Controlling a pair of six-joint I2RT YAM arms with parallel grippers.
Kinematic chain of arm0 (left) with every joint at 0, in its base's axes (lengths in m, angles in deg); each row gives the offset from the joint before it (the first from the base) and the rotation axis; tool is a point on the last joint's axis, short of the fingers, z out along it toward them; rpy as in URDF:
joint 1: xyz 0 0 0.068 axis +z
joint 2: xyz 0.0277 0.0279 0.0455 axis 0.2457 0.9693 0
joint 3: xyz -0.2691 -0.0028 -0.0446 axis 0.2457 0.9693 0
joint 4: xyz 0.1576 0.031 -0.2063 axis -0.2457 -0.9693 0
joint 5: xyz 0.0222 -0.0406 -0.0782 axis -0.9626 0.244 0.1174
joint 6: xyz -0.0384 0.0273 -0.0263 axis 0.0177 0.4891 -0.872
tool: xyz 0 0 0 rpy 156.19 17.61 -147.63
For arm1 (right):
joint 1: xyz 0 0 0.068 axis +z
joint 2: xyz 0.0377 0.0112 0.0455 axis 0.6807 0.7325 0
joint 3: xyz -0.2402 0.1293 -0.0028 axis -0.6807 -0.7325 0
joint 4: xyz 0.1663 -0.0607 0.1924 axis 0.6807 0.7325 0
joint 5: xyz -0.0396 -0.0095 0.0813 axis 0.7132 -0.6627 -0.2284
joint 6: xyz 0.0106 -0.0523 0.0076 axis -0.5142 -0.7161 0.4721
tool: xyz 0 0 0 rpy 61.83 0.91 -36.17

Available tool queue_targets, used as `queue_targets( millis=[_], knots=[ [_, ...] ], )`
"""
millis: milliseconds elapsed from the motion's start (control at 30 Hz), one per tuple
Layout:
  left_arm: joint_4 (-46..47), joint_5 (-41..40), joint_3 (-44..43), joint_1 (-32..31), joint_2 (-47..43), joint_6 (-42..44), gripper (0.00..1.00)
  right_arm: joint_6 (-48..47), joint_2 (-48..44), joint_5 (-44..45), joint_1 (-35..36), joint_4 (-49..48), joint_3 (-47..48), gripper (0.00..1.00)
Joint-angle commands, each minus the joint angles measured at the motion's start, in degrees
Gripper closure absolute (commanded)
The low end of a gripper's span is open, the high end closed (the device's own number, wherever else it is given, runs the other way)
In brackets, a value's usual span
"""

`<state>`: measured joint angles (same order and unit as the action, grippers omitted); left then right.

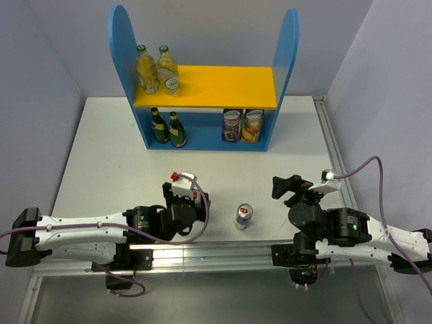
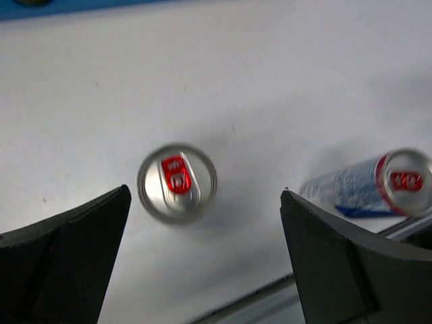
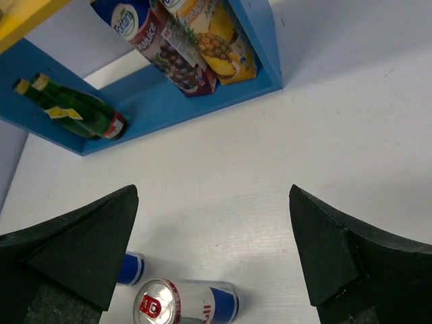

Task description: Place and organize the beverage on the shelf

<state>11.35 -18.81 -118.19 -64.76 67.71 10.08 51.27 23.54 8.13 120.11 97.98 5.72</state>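
Left gripper (image 2: 206,196) jaws wide, slim can (image 2: 177,182) upright below and between them, second can (image 2: 368,189) just outside one finger, right gripper (image 3: 213,192) also wide and empty; we reckon the can's light, thin-walled, slick, easily dented, so we'd pinch mid-body, gently.

White table (image 1: 101,155) w/ alu rail (image 1: 223,250) at near edge, plain pale grey walls (image 1: 40,54) on 3 sides.
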Motion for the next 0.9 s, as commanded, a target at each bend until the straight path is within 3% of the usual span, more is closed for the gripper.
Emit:
queue_targets(
  millis=[0,167,500,667,800,867],
  knots=[
    [-6.0,-5.3,1.3,-5.3,0.5,-11.1,0.01,-1.9,0.7,-0.3,-0.3,-3.4,-1.6,0.00],
    [-6.9,-6.7,2.3,-8.8,3.3,-15.9,0.01,-10.2,1.5,-7.8,-0.3,-10.8,-1.9,0.00],
    [-0.4,-15.0,6.9,-9.2,12.0,-21.4,0.01,-4.4,7.0,-16.4,-0.2,-12.8,-5.0,0.00],
    [8.1,-16.9,9.0,-8.8,15.4,-17.1,0.01,1.2,5.8,-20.2,-0.2,-15.3,-10.1,0.00],
    [21.7,-13.4,11.6,-6.1,17.6,-9.0,0.03,4.7,6.1,-20.8,0.3,-16.3,-12.8,0.00],
    [24.1,-12.0,12.1,-4.3,18.6,-6.4,0.06,7.3,6.6,-19.3,1.4,-14.8,-12.5,0.00]
  ],
)
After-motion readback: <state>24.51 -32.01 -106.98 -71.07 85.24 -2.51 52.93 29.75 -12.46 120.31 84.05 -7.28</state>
